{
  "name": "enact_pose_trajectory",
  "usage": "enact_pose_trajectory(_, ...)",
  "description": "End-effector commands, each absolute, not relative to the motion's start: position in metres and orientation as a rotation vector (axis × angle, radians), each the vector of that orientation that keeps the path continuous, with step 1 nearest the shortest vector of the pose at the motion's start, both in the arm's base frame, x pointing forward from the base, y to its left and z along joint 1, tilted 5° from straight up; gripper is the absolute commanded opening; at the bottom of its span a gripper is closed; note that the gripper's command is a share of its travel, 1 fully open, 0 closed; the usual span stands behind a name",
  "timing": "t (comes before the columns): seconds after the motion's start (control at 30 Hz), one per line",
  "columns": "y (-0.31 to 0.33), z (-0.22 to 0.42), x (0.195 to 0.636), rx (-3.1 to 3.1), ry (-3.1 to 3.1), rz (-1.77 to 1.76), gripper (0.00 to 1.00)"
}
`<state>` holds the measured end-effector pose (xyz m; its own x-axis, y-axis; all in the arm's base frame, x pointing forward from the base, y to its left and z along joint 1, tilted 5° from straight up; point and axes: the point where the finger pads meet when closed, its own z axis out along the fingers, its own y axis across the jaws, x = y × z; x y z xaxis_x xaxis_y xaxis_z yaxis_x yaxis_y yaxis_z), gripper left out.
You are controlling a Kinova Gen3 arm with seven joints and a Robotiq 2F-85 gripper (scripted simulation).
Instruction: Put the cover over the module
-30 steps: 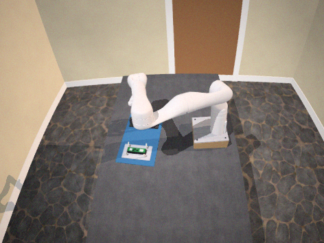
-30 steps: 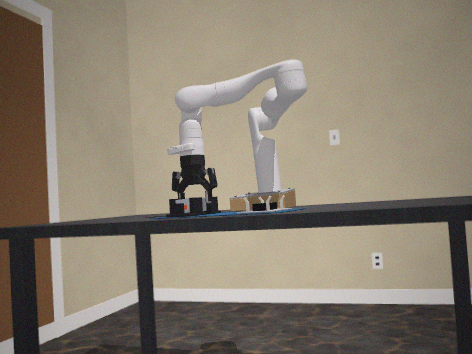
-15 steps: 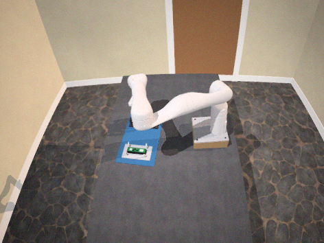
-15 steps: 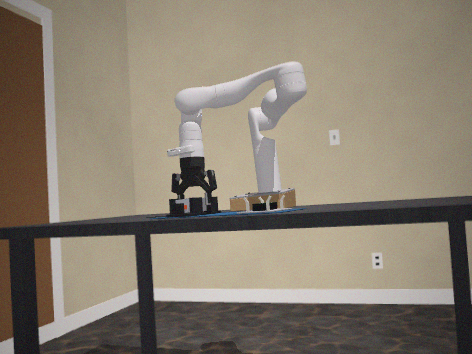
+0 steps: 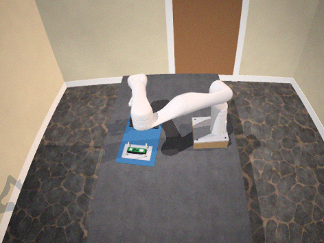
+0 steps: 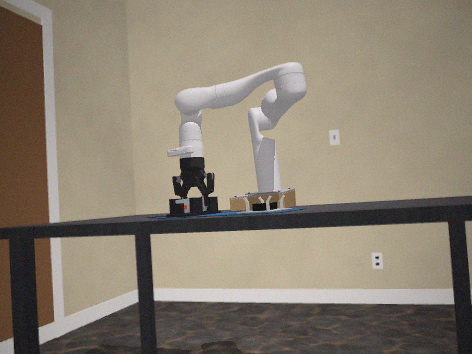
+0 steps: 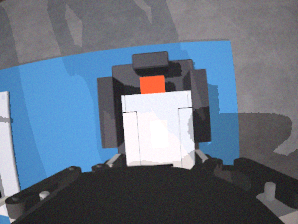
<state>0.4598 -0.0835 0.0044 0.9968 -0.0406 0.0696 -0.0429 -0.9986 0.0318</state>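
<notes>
The white cover sits in its dark holder, with the holder's side walls to either side of it in the wrist view. An orange patch shows beside one end of the cover. The top view hides most of the holder under the arm.

The gripper points straight down, low over the holder, its jaws apart and spread to the two sides of the cover. They are not clamped on it; whether either fingertip touches the thin walls, I cannot tell. In the exterior view the wrist stands upright above the gripper. From there the arm runs across at height, rising a little to a high bend, then folds down to its base. In the top view it reaches over the blue mat from the side.

Holder and base plate lie apart on the mat, at opposite ends. The green module is on the base plate, uncovered, between small upright posts. The dark surface carries everything.

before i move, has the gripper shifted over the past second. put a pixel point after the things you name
Yes, down slightly: in the exterior view the gripper [image 6: 193,196] [image 7: 158,162] is over the black holder [image 6: 176,206] [image 7: 107,112], a little lower than before.
</notes>
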Motion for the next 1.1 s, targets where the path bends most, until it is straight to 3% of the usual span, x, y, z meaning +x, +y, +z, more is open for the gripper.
enact_pose_trajectory(0.0,-0.0835,0.0052,0.4603,3.106,-0.065,0.11,0.7)
enact_pose_trajectory(0.77,-0.0835,0.0052,0.4603,3.106,-0.065,0.11,0.7)
enact_pose_trajectory(0.8,-0.0835,0.0052,0.4603,3.106,-0.065,0.11,0.0)
enact_pose_trajectory(1.07,-0.0835,0.0052,0.4603,3.106,-0.065,0.11,0.0)
